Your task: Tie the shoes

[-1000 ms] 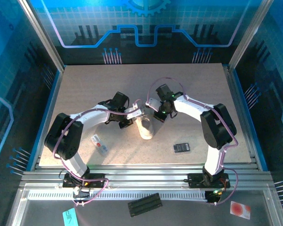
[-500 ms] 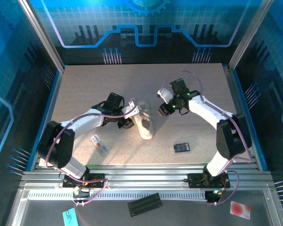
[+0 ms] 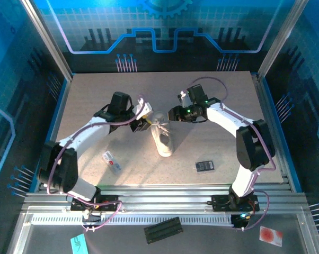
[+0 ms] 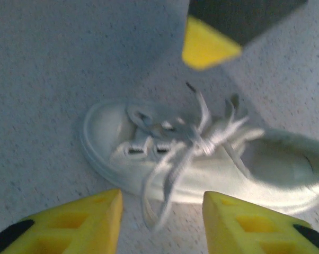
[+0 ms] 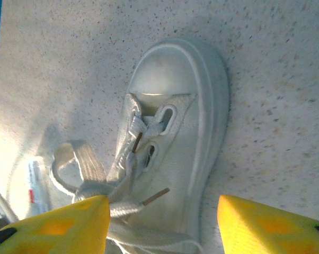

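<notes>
While the small cream low-top sneaker (image 3: pixel 164 142) lies mid-way on the speckled table (image 3: pixel 96 95), its long axis running far to near, its pale laces (image 3: pixel 158 125) sit between the left fingers (image 4: pixel 85 222) and the right fingers (image 5: pixel 265 227). Both pairs are spread, empty and about equally near.

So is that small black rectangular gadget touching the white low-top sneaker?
No, the black gadget lies apart from the white sneaker, with bare tabletop between them.

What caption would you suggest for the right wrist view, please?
White sneaker, laces looped, on speckled table, framed by the open right gripper.
</notes>
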